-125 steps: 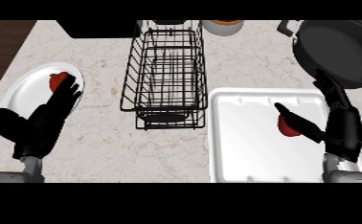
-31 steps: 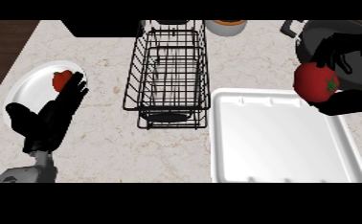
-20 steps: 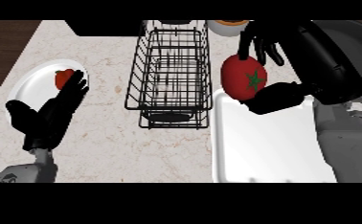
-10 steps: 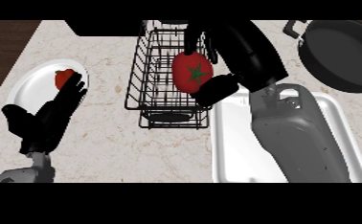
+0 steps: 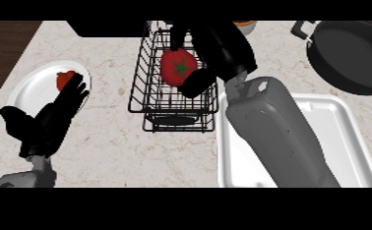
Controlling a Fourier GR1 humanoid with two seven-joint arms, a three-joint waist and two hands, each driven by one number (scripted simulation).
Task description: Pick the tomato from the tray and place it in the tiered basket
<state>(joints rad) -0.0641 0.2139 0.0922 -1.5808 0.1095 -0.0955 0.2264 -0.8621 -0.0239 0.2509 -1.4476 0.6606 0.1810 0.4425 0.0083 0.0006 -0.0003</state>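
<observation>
A red tomato (image 5: 176, 67) with a green stem hangs over the black wire tiered basket (image 5: 152, 101), held in my right hand (image 5: 218, 47), whose fingers and thumb curl round it. The grey right forearm crosses the left part of the white tray (image 5: 341, 140) at the lower right. My left hand (image 5: 51, 118) rests open at the lower left, fingertips over the edge of a white plate (image 5: 33, 89).
A red vegetable (image 5: 65, 79) lies on the white plate at the left. A black pan (image 5: 345, 54) sits at the upper right. An orange-rimmed bowl (image 5: 245, 25) shows at the back to the right of the basket's far end. The counter's left edge meets dark wood.
My right hand has carried the tomato up off the tray and leftward until it is over the basket. The left hand has stayed by the plate.
</observation>
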